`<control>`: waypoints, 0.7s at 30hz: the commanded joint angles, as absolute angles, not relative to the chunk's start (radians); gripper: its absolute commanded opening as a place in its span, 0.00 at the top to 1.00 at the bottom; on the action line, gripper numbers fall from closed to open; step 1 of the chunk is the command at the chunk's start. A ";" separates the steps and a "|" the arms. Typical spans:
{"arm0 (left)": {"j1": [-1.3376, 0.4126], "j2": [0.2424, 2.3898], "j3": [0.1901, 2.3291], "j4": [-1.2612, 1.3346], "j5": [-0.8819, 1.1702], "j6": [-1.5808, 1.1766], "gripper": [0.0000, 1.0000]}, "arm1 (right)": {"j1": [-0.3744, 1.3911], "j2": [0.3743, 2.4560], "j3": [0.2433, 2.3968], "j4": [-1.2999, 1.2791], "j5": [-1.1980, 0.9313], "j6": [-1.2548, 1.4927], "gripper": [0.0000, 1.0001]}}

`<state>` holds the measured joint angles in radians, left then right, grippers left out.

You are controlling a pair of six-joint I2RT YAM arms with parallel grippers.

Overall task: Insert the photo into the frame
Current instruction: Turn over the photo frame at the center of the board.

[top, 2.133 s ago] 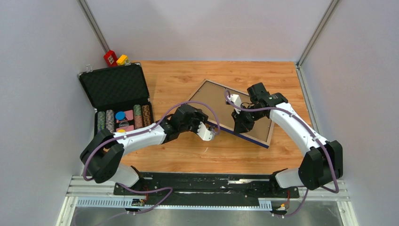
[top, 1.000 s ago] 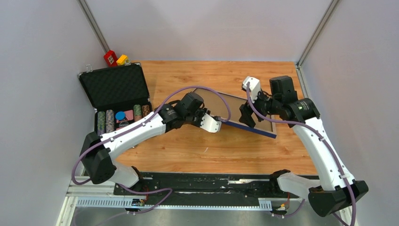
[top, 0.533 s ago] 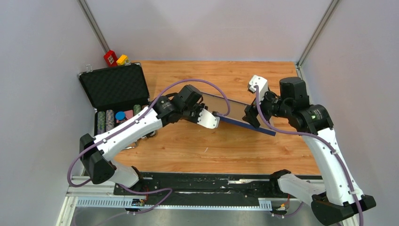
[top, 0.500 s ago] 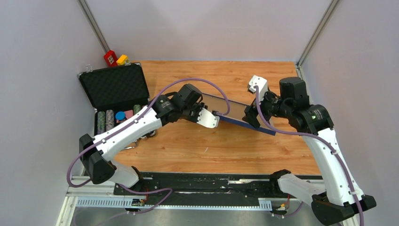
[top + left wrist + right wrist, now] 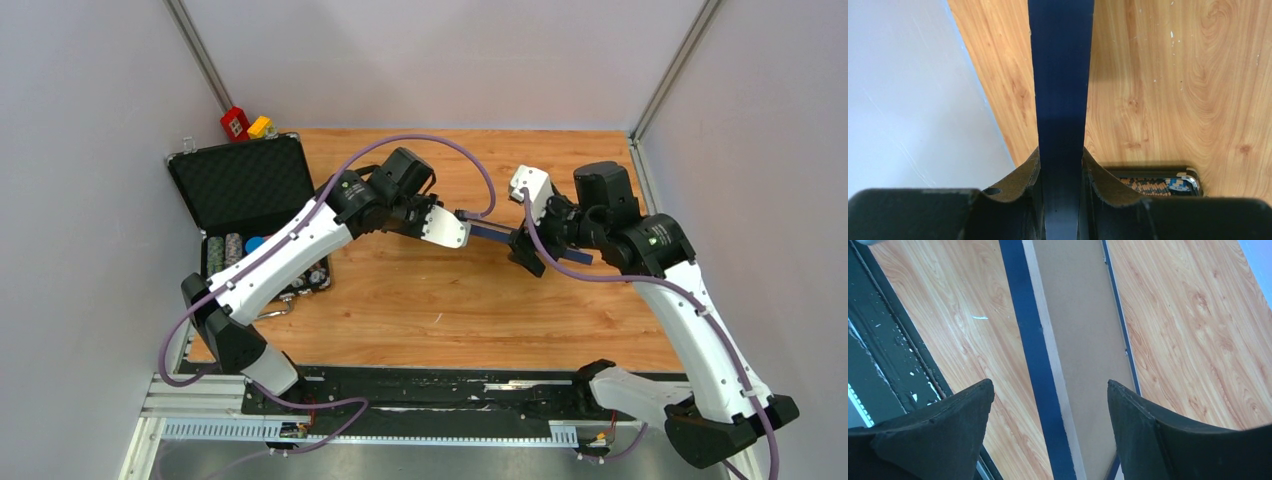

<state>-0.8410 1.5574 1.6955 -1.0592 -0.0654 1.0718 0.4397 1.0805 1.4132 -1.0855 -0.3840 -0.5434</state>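
Observation:
The frame (image 5: 495, 233) is off the table and turned nearly edge-on to the top camera, so only its navy blue border shows there. My left gripper (image 5: 462, 222) is shut on its left end; in the left wrist view the dark blue edge (image 5: 1060, 75) runs straight up from between the pads (image 5: 1060, 160). My right gripper (image 5: 530, 242) is open and straddles the frame. In the right wrist view the blue border and tan back (image 5: 1073, 340) pass between the spread fingers (image 5: 1049, 384) without touching either. The photo is out of view.
An open black foam-lined case (image 5: 245, 185) with poker chips (image 5: 235, 245) sits at the table's left edge; its corner shows in the left wrist view (image 5: 1158, 182). Red (image 5: 235, 122) and yellow (image 5: 260, 126) blocks lie behind it. Grey walls enclose three sides; a black rail (image 5: 440, 385) runs along the near edge.
The frame was less tilted, back up, two seconds ago; it has since been lifted higher and tipped onto its edge. My left arm rose and moved back. My right gripper rose and moved back.

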 commanded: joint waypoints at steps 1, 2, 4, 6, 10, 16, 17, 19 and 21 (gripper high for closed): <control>-0.836 1.552 1.775 -1.083 -0.043 1.096 1.00 | 0.455 1.095 1.462 -1.081 -0.322 -0.571 0.16; -0.835 1.555 1.779 -1.091 -0.040 1.097 1.00 | 0.459 1.097 1.463 -1.081 -0.319 -0.572 0.16; -0.826 1.568 1.797 -1.103 -0.033 1.099 1.00 | 0.466 1.105 1.469 -1.081 -0.314 -0.574 0.16; -0.818 1.583 1.821 -1.121 -0.022 1.097 1.00 | 0.470 1.114 1.476 -1.081 -0.305 -0.575 0.16; -0.798 1.609 1.883 -1.158 0.017 1.084 1.00 | 0.480 1.125 1.482 -1.081 -0.287 -0.581 0.17; -0.769 1.628 1.941 -1.200 0.078 1.073 1.00 | 0.489 1.143 1.480 -1.072 -0.241 -0.600 0.17; -0.765 1.630 1.949 -1.207 0.091 1.072 1.00 | 0.489 1.144 1.476 -1.068 -0.235 -0.605 0.17; -0.753 1.636 1.969 -1.225 0.111 1.066 1.00 | 0.489 1.150 1.469 -1.052 -0.212 -0.614 0.18; -0.745 1.636 1.980 -1.239 0.125 1.064 1.00 | 0.490 1.157 1.467 -1.043 -0.196 -0.617 0.20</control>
<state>-0.7628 1.6520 1.9015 -1.2266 0.0593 1.0710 0.4839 1.1507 1.4467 -1.0882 -0.2531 -0.5919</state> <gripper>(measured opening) 0.326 0.815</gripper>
